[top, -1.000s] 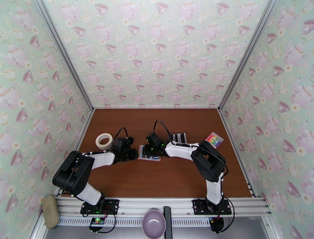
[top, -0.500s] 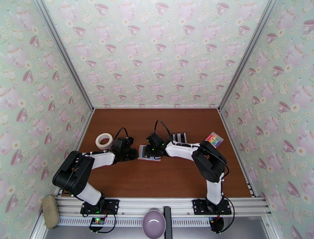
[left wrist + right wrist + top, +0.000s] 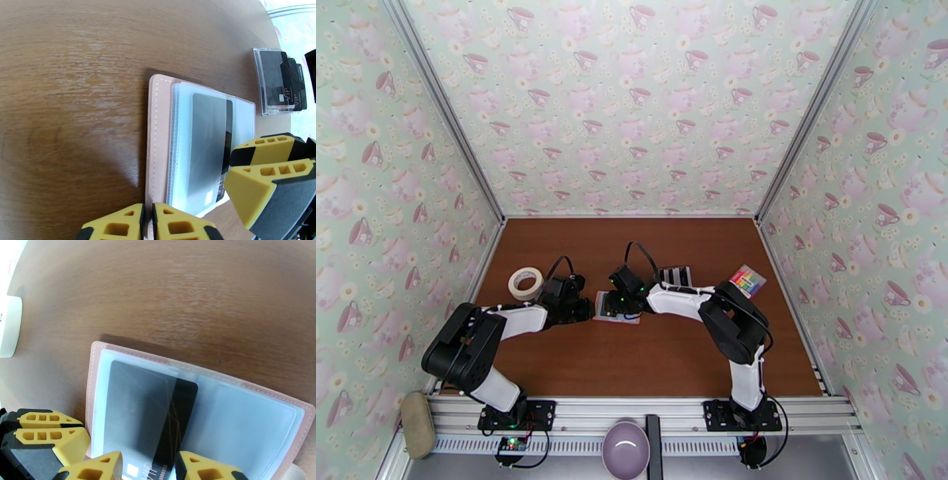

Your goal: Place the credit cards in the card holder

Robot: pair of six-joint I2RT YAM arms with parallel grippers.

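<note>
Card holder (image 3: 245,425) is lying open and flat on the table (image 3: 79,79), about mid-table in the top view, with both wrists meeting over it. Left gripper (image 3: 148,215) is pinching down on the holder's stitched pink edge at its left side, jaws nearly together with only the cover between them. Right gripper (image 3: 148,467) is clamping the black card (image 3: 158,413) across its width, one finger on each long edge. The card is sitting at a slight tilt. Its leading part is lying under the clear sleeve and looks grey through the plastic, while its right strip and near end are showing bare black. The card's far edge is stopping short of the sleeve's far border, so a band of sleeve is lying free beyond it. The right-hand page of the holder is lying uncovered, pink rim showing all round. The remaining credit cards (image 3: 286,85) are standing upright in a clear stand (image 3: 258,79) near the holder's far right corner, apart from it with a strip of bare wood between. Bare wood is running from the holder's far edge to the back wall. A tape roll (image 3: 525,283) is lying beside the left arm, and a rainbow block (image 3: 747,279) is sitting near the right wall, both well apart from the holder.
</note>
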